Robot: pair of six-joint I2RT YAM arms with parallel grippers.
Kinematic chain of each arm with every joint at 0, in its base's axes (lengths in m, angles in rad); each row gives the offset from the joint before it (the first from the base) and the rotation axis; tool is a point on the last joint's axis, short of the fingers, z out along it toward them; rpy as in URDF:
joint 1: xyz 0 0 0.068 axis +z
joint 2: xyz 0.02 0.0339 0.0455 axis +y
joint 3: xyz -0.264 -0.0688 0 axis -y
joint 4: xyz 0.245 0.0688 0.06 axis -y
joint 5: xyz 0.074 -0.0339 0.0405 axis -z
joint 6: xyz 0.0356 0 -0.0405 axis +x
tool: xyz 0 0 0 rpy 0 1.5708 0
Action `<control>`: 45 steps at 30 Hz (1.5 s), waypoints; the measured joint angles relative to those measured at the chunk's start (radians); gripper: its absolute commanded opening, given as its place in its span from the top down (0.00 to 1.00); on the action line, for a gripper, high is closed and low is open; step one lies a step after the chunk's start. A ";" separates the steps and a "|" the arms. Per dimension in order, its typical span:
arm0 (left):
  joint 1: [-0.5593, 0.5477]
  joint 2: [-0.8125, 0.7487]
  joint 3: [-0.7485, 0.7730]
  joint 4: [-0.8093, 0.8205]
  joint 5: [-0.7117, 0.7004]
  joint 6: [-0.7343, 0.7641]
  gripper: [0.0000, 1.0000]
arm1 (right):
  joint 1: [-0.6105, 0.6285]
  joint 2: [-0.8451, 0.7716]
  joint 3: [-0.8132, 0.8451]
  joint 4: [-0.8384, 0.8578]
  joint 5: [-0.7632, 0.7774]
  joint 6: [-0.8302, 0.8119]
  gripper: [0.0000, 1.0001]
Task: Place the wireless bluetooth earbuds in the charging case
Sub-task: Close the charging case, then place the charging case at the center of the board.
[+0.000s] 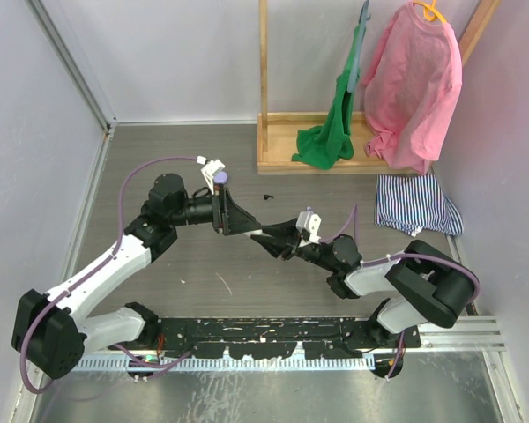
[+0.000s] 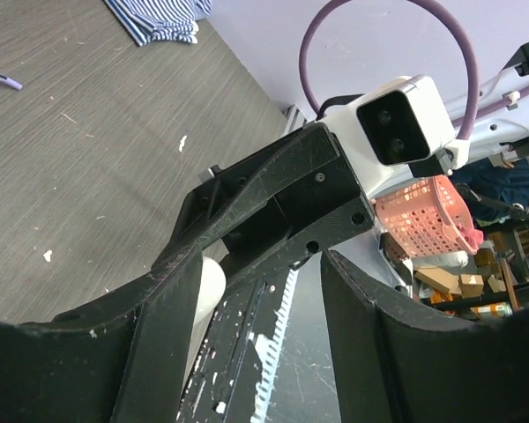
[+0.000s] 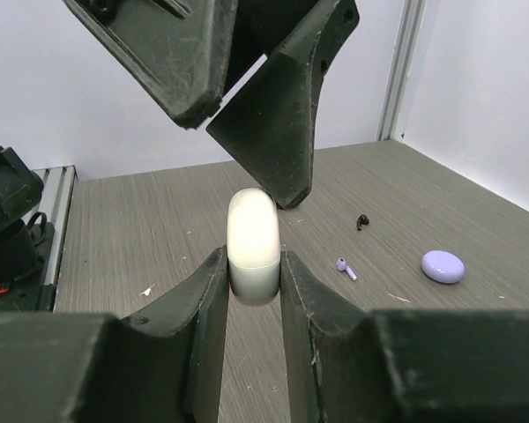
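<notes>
A white rounded plastic case (image 3: 253,242) is clamped upright by the right gripper (image 3: 253,264).
At its top edge the left gripper (image 2: 256,291) is seen half open, with grey wood-grain tabletop (image 3: 159,229) below.

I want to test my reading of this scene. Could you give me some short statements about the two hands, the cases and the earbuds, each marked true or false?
1. The right hand holds a white case between its fingers. True.
2. The left hand is clamped on the lilac earbud. False: that earbud lies on the table, and the left hand is open, close to the white case.
3. A lilac case lies on the table. True.
4. The black earbud sits inside the white case. False: it lies on the table, apart from both hands.
</notes>
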 measured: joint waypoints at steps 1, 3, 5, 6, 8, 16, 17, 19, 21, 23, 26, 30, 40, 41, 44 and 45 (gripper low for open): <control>0.000 -0.004 0.000 -0.003 0.000 0.003 0.40 | 0.000 0.000 0.000 0.001 0.001 0.000 0.97; 0.000 -0.014 0.000 -0.021 -0.009 0.014 0.38 | 0.000 0.001 0.000 0.000 0.006 0.002 0.97; 0.000 -0.034 0.002 -0.066 -0.037 0.047 0.35 | 0.000 0.002 -0.002 0.000 0.012 0.004 0.97; 0.000 -0.045 0.006 -0.100 -0.058 0.066 0.34 | 0.000 0.002 -0.005 0.001 0.020 0.006 0.98; 0.000 -0.072 0.020 -0.190 -0.124 0.114 0.31 | 0.000 0.001 -0.015 0.000 0.038 0.018 0.98; 0.000 -0.210 0.060 -0.487 -0.484 0.264 0.18 | -0.006 -0.099 -0.052 -0.125 0.130 0.070 0.98; 0.000 -0.221 0.069 -0.526 -0.526 0.274 0.17 | -0.006 -0.122 -0.052 -0.154 0.143 0.077 0.98; 0.000 -0.236 0.096 -0.612 -0.604 0.298 0.14 | -0.008 -0.176 -0.053 -0.233 0.172 0.089 0.98; 0.000 -0.243 0.131 -0.696 -0.674 0.325 0.07 | -0.009 -0.231 -0.053 -0.320 0.201 0.100 0.98; 0.000 -0.248 0.163 -0.762 -0.734 0.352 0.01 | -0.012 -0.294 -0.052 -0.436 0.240 0.108 0.97; 0.000 -0.275 0.182 -0.833 -0.819 0.400 0.02 | -0.027 -0.366 -0.049 -0.599 0.304 0.130 0.97; 0.000 -0.325 0.182 -0.891 -0.917 0.457 0.02 | -0.085 -0.423 -0.049 -0.779 0.364 0.188 0.97; 0.000 -0.405 0.089 -0.894 -1.087 0.520 0.02 | -0.315 -0.493 -0.052 -1.036 0.450 0.343 0.97; 0.000 -0.412 0.081 -0.894 -1.096 0.523 0.02 | -0.343 -0.492 -0.055 -1.045 0.454 0.361 0.97; 0.000 -0.443 0.063 -0.894 -1.117 0.525 0.02 | -0.434 -0.472 -0.065 -1.053 0.457 0.409 0.97; 0.000 -0.456 0.060 -0.894 -1.125 0.525 0.02 | -0.465 -0.463 -0.072 -1.049 0.455 0.423 0.97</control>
